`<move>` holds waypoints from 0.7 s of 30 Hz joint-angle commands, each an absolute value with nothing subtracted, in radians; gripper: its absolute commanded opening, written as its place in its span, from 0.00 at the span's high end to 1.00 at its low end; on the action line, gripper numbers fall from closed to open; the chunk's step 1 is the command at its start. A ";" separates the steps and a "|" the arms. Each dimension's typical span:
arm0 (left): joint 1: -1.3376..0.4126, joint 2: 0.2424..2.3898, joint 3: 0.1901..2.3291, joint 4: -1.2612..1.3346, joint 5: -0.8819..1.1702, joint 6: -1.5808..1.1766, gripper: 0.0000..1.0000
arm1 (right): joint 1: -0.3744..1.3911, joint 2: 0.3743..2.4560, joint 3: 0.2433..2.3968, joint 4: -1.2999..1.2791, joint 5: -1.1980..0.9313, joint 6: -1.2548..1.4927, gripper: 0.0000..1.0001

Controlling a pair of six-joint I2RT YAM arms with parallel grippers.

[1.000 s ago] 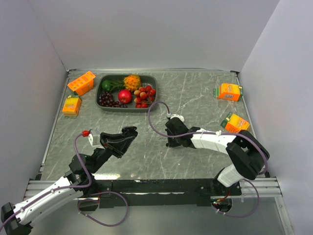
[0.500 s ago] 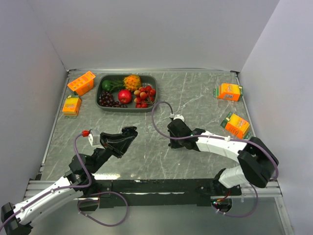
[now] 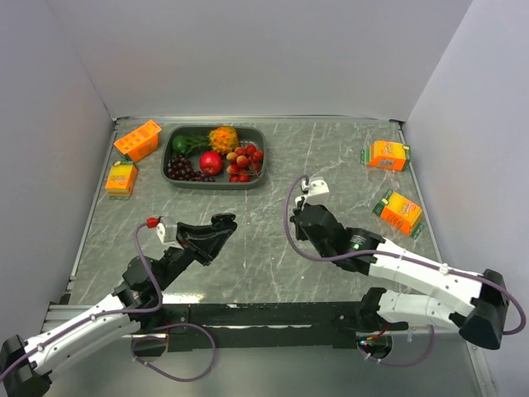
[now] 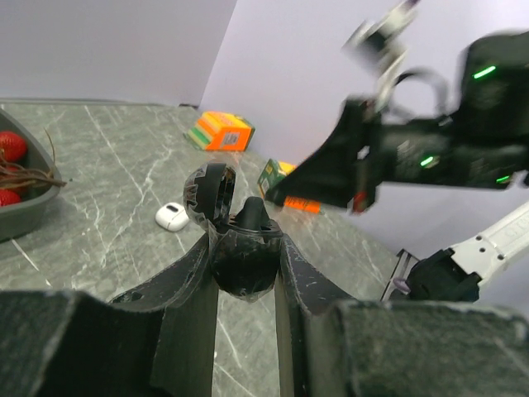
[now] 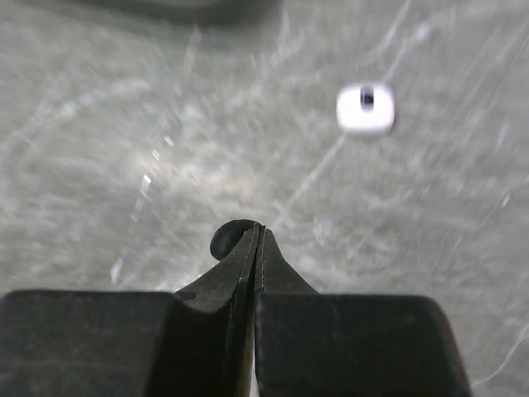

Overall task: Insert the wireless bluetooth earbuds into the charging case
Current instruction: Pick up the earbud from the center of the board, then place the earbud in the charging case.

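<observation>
My left pincer (image 4: 246, 248) is gripping the open case (image 4: 243, 269); only the right wrist view is showing my right pincer (image 5: 258, 231) pinching an earbud (image 5: 224, 241).

The right arm (image 3: 413, 269) changes most. A second ago we see it folded, with its elbow raised near the right side of the table (image 3: 331, 157) and its forearm reaching left. Now it is stretched out with its gripper raised, the elbow pushed far out toward the near right corner. The right gripper (image 3: 302, 231) shifts with it, ending farther right and a little farther from the bases. Its purple cable loop (image 3: 288, 211), which arched wide to the left, now stands tighter and more upright. We also see its jaws stay fully shut. The left gripper (image 3: 223, 223), with the black charging case (image 4: 244, 265) between its fingers, edges slightly forward and right.
</observation>
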State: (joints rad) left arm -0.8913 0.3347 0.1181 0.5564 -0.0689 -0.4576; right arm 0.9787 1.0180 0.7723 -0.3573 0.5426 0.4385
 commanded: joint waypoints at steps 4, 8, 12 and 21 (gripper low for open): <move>-0.890 0.478 0.156 0.733 -0.015 -0.463 0.99 | 1.138 0.934 0.894 -0.313 0.925 0.230 1.00; -0.890 0.555 0.176 0.790 -0.009 -0.457 0.99 | 1.224 0.905 0.902 -0.226 0.974 0.129 1.00; -0.890 0.676 0.224 0.847 0.009 -0.442 0.99 | 1.278 0.891 0.897 -0.155 0.959 0.072 1.00; -0.890 0.851 0.255 1.023 0.093 -0.460 0.99 | 1.348 0.925 0.897 -0.091 0.914 0.057 1.00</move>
State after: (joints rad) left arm -0.8913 0.8066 0.2134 0.8738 0.0257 -0.4549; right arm 1.3174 0.9165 0.8646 -0.1673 0.9092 0.0879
